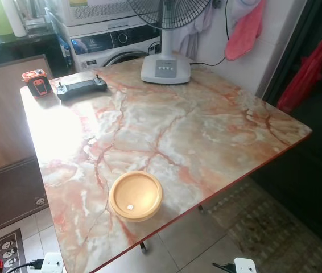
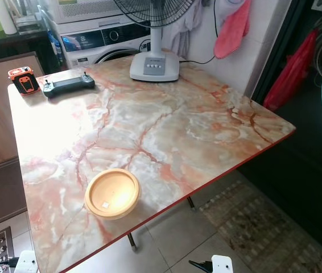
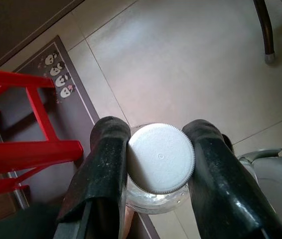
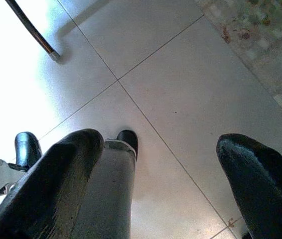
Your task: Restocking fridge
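A white ribbed cap (image 3: 161,158) sits right between the fingers of my left gripper (image 3: 158,164), which pinches the clear jar (image 3: 156,201) beneath it from both sides. Under that grip lies tiled floor (image 3: 181,64), with a red stool (image 3: 26,149) and a panda-print mat (image 3: 61,84) off to one side. My right gripper (image 4: 161,179) hangs over bare tiles, fingers spread wide with nothing between them. Ahead of both stands a marble-patterned table (image 1: 206,131) carrying a shallow tan dish (image 1: 135,195) near its close edge, and farther back a dark controller (image 1: 81,87), an orange device (image 1: 36,81) and a fan base (image 1: 165,69)
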Available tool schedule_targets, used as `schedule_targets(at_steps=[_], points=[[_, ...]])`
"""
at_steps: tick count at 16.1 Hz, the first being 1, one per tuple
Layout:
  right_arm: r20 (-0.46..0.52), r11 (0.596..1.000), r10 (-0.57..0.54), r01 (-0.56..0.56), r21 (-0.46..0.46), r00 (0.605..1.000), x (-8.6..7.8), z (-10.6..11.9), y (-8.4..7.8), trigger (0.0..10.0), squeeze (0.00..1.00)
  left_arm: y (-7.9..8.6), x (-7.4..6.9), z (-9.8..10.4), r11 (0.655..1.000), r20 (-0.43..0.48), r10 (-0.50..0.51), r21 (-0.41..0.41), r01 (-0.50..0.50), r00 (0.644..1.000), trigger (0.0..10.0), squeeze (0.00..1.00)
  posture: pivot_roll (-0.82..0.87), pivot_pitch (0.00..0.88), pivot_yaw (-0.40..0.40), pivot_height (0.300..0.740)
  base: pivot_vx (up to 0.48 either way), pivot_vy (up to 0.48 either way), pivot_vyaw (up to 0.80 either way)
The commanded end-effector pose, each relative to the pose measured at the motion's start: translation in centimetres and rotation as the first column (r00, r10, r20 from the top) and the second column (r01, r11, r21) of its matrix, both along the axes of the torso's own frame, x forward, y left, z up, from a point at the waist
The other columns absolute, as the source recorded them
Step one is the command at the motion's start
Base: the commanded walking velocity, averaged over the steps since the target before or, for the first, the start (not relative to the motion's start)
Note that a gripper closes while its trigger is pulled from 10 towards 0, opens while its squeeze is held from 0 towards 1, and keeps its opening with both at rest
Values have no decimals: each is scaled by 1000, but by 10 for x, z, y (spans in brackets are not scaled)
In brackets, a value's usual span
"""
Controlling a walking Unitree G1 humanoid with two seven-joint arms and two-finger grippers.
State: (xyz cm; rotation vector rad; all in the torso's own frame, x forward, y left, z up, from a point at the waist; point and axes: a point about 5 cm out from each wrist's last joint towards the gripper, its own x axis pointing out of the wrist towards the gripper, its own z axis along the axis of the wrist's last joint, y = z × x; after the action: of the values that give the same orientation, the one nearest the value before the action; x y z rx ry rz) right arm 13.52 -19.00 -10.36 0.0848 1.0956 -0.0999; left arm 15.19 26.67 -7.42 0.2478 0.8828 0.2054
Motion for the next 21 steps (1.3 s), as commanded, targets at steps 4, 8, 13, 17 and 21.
schedule_targets(at_steps=[4, 8, 13, 17, 21], points=[[21, 999, -34, 35, -14, 999, 1, 2, -9, 10000, 0, -5, -1, -3, 1000, -31, -14, -5, 14, 999, 10000, 0, 27, 0, 63, 740, 0, 0, 0], [13, 998, 39, -38, -58, 999, 0, 3, -20, 10000, 0, -11, 8, -2, 1000, -14, -9, -25, 9, 1000, 10000, 0, 20, 0, -4, 740, 0, 0, 0], [19, 996, -74, 75, -55, 997, -8, 3, -31, 10000, 0, -27, -4, -12, 995, -38, 62, -76, -65, 997, 10000, 0, 18, 0, -30, 740, 0, 0, 0], [15, 993, -109, 109, -34, 994, -13, 2, -31, 10000, 0, -27, -15, -16, 992, -60, 89, -88, -94, 994, 10000, 0, 20, 0, -24, 740, 0, 0, 0], [-1, 995, -97, 97, -35, 995, -17, 0, -31, 10000, 0, -31, -15, -17, 990, -59, 88, -105, -93, 994, 10000, 0, 12, 0, -14, 740, 0, 0, 0]])
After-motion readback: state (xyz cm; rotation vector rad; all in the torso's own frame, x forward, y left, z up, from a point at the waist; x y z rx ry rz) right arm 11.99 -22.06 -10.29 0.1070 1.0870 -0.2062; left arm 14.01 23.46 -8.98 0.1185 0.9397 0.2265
